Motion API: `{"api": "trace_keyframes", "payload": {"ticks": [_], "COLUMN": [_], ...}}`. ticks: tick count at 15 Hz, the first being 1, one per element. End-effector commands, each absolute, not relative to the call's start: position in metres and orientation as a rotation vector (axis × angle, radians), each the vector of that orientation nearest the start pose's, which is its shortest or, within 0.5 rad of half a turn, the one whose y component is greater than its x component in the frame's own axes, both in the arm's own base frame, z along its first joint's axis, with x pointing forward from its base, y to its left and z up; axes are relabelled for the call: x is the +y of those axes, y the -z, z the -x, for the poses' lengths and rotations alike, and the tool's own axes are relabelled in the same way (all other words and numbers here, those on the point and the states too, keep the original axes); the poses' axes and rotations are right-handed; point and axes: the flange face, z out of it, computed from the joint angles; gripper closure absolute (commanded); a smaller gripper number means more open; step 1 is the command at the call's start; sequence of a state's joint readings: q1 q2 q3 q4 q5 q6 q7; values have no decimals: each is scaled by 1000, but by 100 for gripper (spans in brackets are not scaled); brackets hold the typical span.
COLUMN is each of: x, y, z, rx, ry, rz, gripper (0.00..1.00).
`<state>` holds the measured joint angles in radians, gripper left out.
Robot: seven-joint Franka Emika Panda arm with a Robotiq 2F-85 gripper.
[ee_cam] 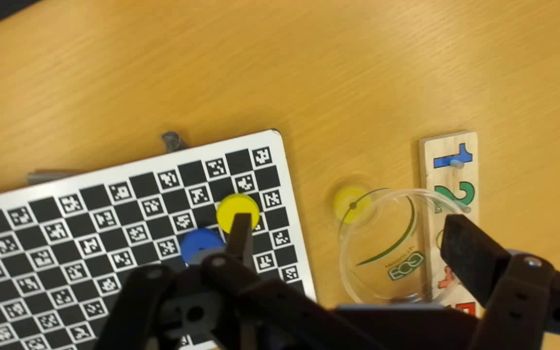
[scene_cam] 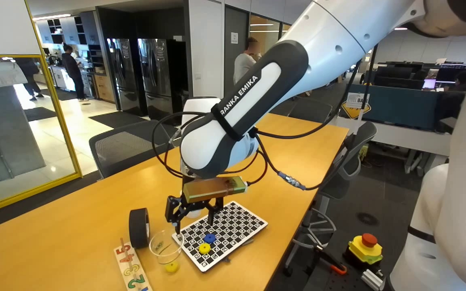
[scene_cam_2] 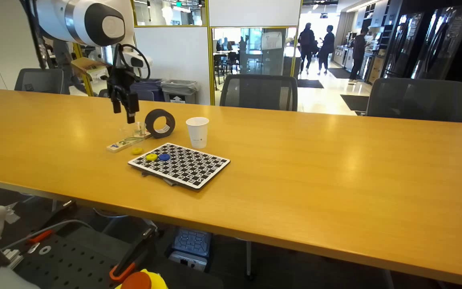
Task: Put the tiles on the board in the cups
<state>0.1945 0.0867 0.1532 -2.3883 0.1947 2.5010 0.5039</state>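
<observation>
In an exterior view, shows end effector parted, blue tile and yellow tile on checkered board. In an exterior view, shows white paper cup beside board. In wrist view, shows second yellow tile at clear cup's base, unclear whether inside.

Yellow tile on checkered board

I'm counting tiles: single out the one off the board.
The yellow tile nearest the clear cup; the other yellow tile and the blue tile lie on the board.
</observation>
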Motion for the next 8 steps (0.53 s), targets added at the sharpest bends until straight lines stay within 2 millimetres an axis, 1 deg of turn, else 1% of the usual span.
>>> {"api": "trace_keyframes", "payload": {"ticks": [1,5,8], "x": [154,139,127], "y": [-277,-254,-234], "z": [-463,-471,-485], "rx": [758,1053,1265], "ry": [-82,-116,-108], "rz": [2907,2815,2732], "gripper": [0,0,0]}}
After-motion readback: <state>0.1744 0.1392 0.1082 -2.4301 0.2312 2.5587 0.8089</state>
